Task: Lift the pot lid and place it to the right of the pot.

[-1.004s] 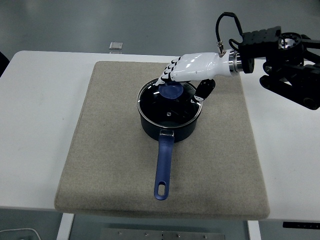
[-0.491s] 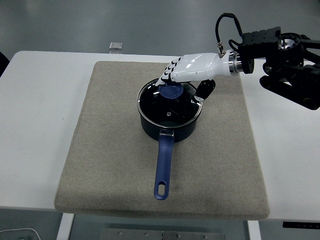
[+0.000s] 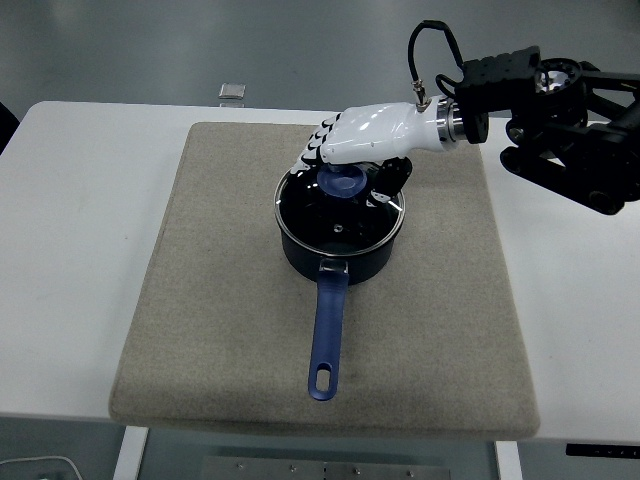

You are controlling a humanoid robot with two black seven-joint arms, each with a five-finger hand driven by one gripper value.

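Observation:
A dark blue pot (image 3: 338, 250) stands on the beige mat (image 3: 220, 300), with its long blue handle (image 3: 327, 335) pointing toward the near edge. A glass lid (image 3: 340, 215) with a blue knob (image 3: 343, 183) sits on the pot. My right hand (image 3: 345, 160), white-shelled, reaches in from the right and hovers just over the knob. Its fingers (image 3: 318, 148) stretch past the knob to the left and its thumb (image 3: 393, 178) hangs at the knob's right. The fingers are not closed on the knob. The left arm is out of view.
The mat covers most of the white table (image 3: 80, 200). A small grey square object (image 3: 232, 92) lies at the table's far edge. The black right forearm (image 3: 560, 120) hangs over the table's right side.
My right hand has moved left and slightly forward, so that it now covers the lid knob. The pot and the lid have not moved.

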